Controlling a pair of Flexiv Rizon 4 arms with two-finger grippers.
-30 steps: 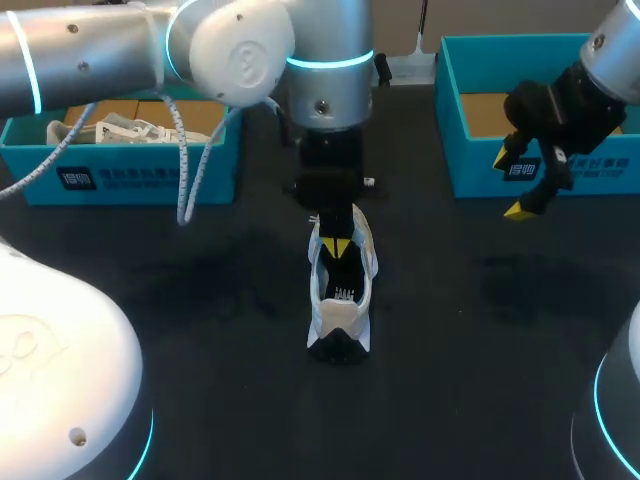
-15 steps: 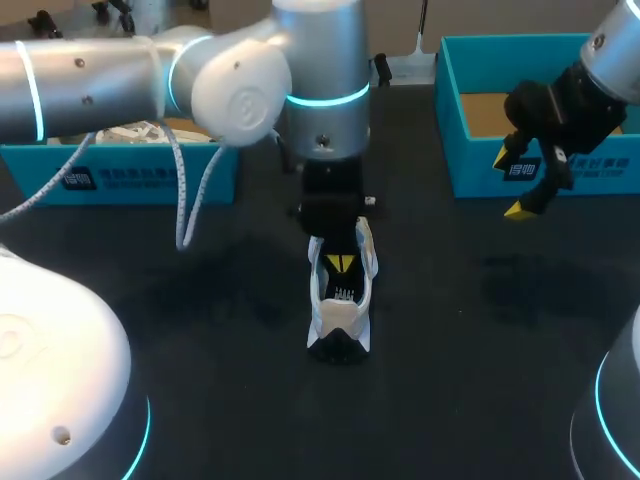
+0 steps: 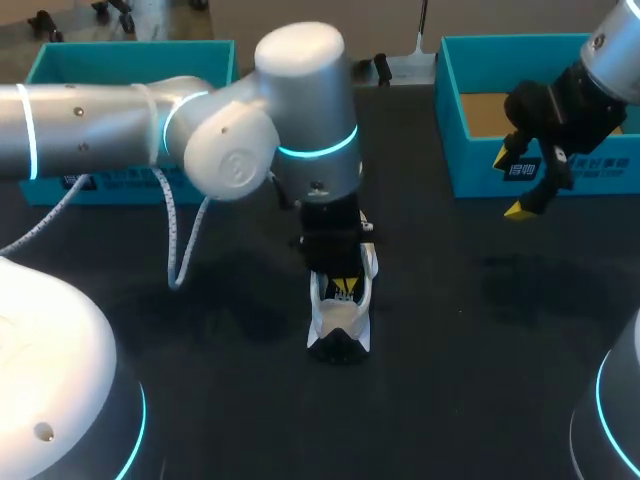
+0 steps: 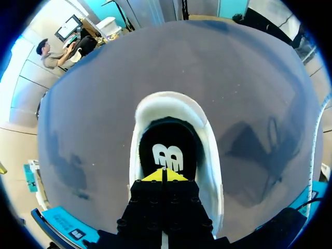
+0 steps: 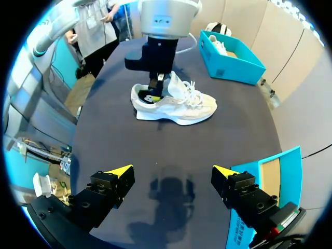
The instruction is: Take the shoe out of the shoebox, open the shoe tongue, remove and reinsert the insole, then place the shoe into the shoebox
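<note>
The shoe stands at the desk's middle, unmoved. The left hand has come down into its opening, fingertips pressed together over the black insole. The right hand, spread, stays by the far-right shoebox.

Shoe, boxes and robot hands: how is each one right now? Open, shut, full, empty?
shoe: out of the boxes, standing upright on the table.
insole: inside the shoe.
left gripper: shut, tips down in the shoe's heel.
right gripper: open, holding nothing.
right shoebox: open, nothing seen inside.
left shoebox: open, second white shoe inside.
</note>
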